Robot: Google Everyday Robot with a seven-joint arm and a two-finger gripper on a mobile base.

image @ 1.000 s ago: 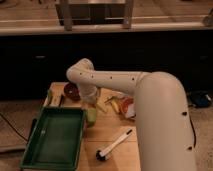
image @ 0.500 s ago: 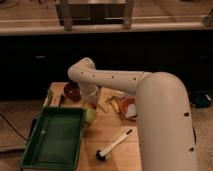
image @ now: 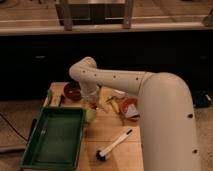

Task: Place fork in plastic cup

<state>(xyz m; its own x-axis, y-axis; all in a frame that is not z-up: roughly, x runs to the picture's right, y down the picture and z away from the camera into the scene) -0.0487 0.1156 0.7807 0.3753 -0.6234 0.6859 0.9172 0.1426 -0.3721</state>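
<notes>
The cup [image: 90,115] stood on the table [image: 107,131] just beside the far right corner of the tray [image: 54,138]. It was in the same spot as a second before and looked upright, as far as we could tell. We could not pick out the fork with any certainty. Nothing clearly stuck up out of the cup, and a thin pale streak just right of the gripper might or might not have been it.

Almost nothing had changed over that second. The arm [image: 116,80] had kept its bend, with only the slightest shift at the elbow. The gripper [image: 93,103] hung straight over the cup, very near its rim. Its fingers were spread wide, so they were not clamped on anything as thin as a fork. Whether they touched the cup we could not tell.

We judged that the fork was either already released over the cup or not in hand at all, so the task hung on where it lay. Further out, the bowl [image: 72,92] sat behind the tray and the brush [image: 114,146] lay well apart near the table's front edge, both unmoved.
</notes>
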